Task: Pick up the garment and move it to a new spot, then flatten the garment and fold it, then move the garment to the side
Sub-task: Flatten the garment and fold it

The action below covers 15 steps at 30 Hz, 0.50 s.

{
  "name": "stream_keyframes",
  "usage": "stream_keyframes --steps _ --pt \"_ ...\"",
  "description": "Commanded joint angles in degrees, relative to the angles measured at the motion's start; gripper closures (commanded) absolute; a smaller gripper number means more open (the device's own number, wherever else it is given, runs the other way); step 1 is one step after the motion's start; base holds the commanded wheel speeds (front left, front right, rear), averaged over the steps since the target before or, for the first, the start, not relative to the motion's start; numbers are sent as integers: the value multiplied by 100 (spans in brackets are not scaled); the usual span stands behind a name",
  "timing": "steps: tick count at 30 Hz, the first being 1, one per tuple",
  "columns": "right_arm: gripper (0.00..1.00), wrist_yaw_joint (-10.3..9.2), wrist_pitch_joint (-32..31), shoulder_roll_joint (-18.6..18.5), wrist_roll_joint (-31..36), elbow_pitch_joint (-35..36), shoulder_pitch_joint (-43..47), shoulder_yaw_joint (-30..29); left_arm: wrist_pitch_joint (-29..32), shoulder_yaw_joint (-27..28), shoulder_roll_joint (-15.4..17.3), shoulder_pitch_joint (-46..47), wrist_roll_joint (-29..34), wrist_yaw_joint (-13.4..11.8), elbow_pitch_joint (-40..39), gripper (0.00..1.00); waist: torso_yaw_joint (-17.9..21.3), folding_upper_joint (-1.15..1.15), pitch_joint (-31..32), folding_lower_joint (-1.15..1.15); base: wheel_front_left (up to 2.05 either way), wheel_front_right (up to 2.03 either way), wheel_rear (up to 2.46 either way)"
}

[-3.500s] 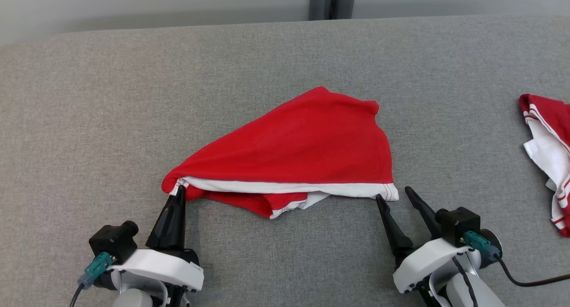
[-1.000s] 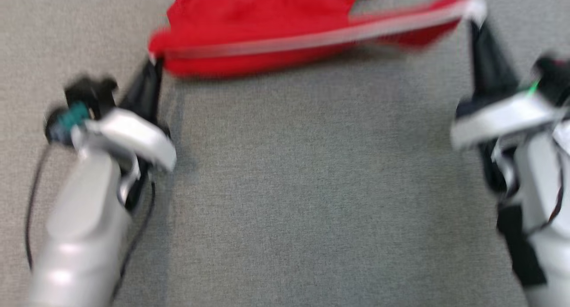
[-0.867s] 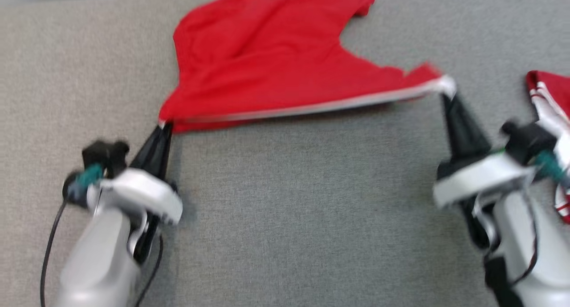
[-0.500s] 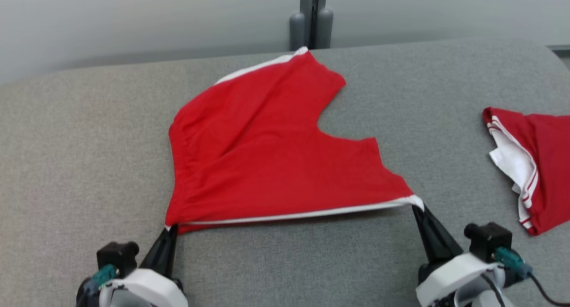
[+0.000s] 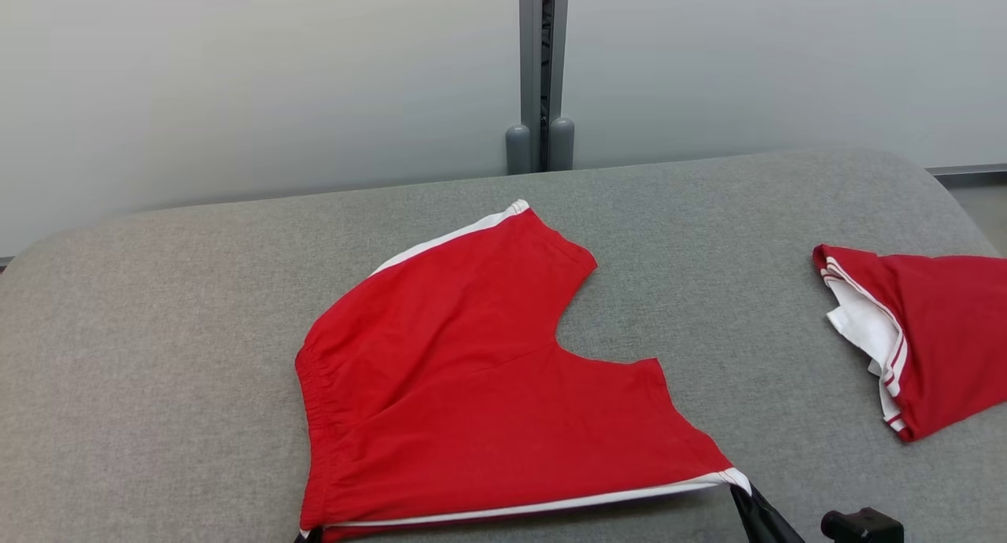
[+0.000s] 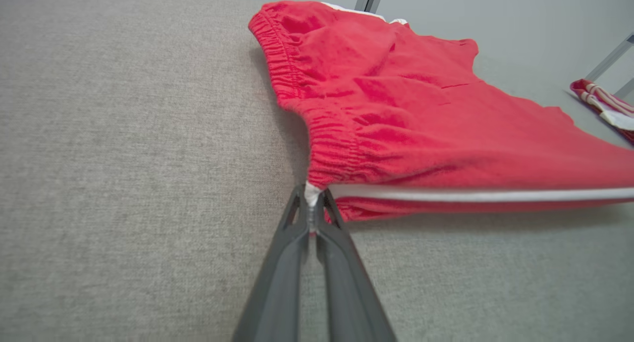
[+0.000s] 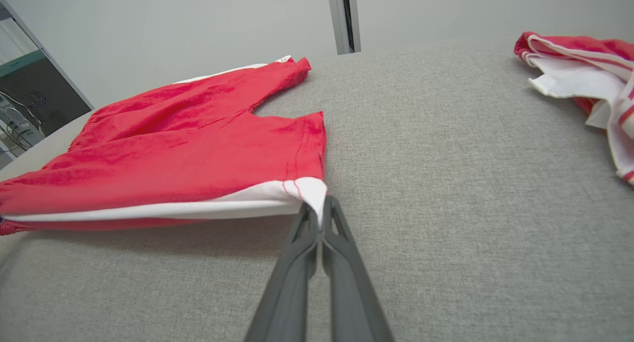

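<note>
The garment (image 5: pixel 472 378) is a pair of red shorts with white side stripes, spread out on the grey cloth table (image 5: pixel 157 307). Its waistband (image 6: pixel 297 79) faces left and the two leg openings face right. My left gripper (image 6: pixel 311 205) is shut on the near waistband corner, at the white stripe's end. My right gripper (image 7: pixel 321 210) is shut on the near leg hem corner (image 5: pixel 735 480), where the white band ends. The near edge is pulled taut between the two grippers and lifted slightly off the table.
A second red and white garment (image 5: pixel 912 338) lies bunched at the table's right edge, also seen as the second garment (image 7: pixel 584 74) in the right wrist view. A grey wall with a vertical post (image 5: pixel 539 71) stands behind the table. Bare cloth lies left of the shorts.
The head camera has tilted up, so both grippers have slid toward the bottom edge. The shorts, flung out and stretched a second ago, now lie spread flat with both corners still gripped.
</note>
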<state>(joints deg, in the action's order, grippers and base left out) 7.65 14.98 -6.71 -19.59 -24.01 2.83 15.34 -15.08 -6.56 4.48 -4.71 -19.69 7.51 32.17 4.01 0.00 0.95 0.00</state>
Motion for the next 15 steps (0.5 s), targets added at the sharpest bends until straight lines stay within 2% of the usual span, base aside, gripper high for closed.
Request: stream_keyframes --steps 1,7,15 --pt "100 -30 27 -73 9 90 2 -77 -7 6 41 -54 12 -11 -75 100 -36 0 -30 0 0 0 0" --pt "100 -29 27 -96 68 260 -520 -321 -7 -232 121 328 67 -9 -546 100 -297 0 -268 0 0 0 0" --pt "100 -18 26 -242 316 -142 -2093 -471 -6 -667 226 1322 -123 -9 -719 100 -798 0 -968 0 0 0 0"
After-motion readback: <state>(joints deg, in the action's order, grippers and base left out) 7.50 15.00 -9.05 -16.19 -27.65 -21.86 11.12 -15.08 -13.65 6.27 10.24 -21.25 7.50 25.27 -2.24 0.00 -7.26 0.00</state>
